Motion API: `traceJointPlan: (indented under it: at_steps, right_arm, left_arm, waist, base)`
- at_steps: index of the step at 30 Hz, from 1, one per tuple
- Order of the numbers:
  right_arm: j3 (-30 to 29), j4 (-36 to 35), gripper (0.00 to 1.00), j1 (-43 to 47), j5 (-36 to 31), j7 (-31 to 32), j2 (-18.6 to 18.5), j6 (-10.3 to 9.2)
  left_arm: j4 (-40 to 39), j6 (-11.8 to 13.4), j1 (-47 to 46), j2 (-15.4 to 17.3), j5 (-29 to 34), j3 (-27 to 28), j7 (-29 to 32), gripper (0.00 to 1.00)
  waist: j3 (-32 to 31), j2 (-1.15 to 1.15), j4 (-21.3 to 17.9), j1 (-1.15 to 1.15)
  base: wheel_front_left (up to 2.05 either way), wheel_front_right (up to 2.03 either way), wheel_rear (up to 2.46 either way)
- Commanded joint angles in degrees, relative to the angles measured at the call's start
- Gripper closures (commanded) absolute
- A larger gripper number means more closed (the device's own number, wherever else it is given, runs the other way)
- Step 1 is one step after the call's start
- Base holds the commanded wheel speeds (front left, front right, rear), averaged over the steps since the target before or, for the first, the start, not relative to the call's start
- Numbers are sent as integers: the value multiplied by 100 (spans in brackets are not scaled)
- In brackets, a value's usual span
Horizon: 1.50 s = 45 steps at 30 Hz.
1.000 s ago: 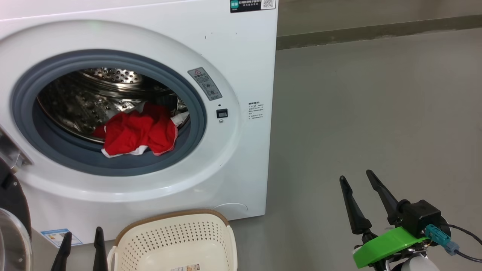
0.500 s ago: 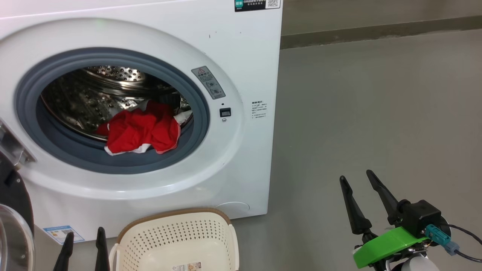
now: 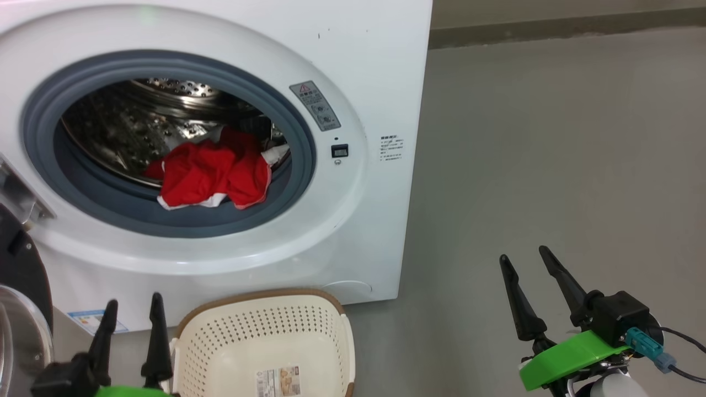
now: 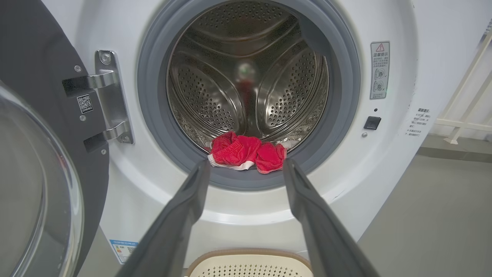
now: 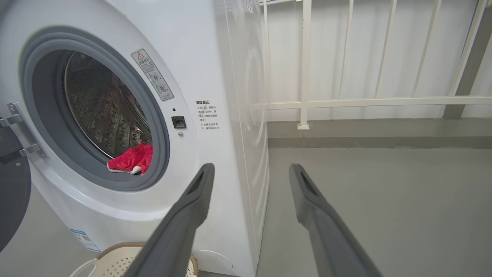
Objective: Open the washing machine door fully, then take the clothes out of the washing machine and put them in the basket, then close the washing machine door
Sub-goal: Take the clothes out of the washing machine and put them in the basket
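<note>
Since a second ago the head camera has shifted, so the washing machine point(image 3: 375, 82) sits further right in the head view, and the left tool point(image 3: 134, 300) has risen higher at the lower left. Its two dark fingers stand apart, holding nothing, beside the basket point(image 3: 265, 331). In the left wrist view those fingers point at the machine's opening, short of it.

The right tool point(image 3: 523, 255) hangs at the lower right above the grey floor point(image 3: 551, 138), well apart from the machine, fingers spread and empty.

The washing machine door point(image 4: 46, 77) is swung open to the left on its metal hinge point(image 4: 109, 96), its black rim and clear glass bowl showing. The clothes point(image 3: 212, 176), a red bundle with white edging, lie at the front bottom of the perforated steel drum point(image 4: 246, 57), draped onto the grey rubber ring point(image 3: 165, 226).

The cream basket with a brown rim stands on the floor just below the opening, with a sticker point(image 3: 278, 380) on its bottom. A white railing point(image 5: 346, 102) stands behind the machine.
</note>
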Motion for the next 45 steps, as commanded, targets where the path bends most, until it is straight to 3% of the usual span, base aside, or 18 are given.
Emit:
traceJointPlan:
  at_steps: [1,17,36,45]
  right_arm:
    - [109,-178,0,-211,-87,-37,-54,39]
    - [-11,-454,0,-762,-181,-37,-102,39]
    - [-104,-793,0,-1288,-228,-37,-211,39]
    - [-31,-893,0,-1515,-180,-37,-193,39]
  left_arm:
    - [-42,37,-377,94,-47,168,-21,0]
    - [1339,-124,-2767,341,-251,22,-41,0]
    - [3672,-360,-5483,570,-481,-164,-89,0]
    - [4801,-316,-6513,848,-129,-551,-97,0]
  waist:
    - [145,0,67,0]
    - [1399,0,219,0]
    - [2694,0,40,0]
    - [3163,0,-175,0]
  base:
    - [0,0,0]
    - [0,0,0]
    - [0,0,0]
    - [0,0,0]
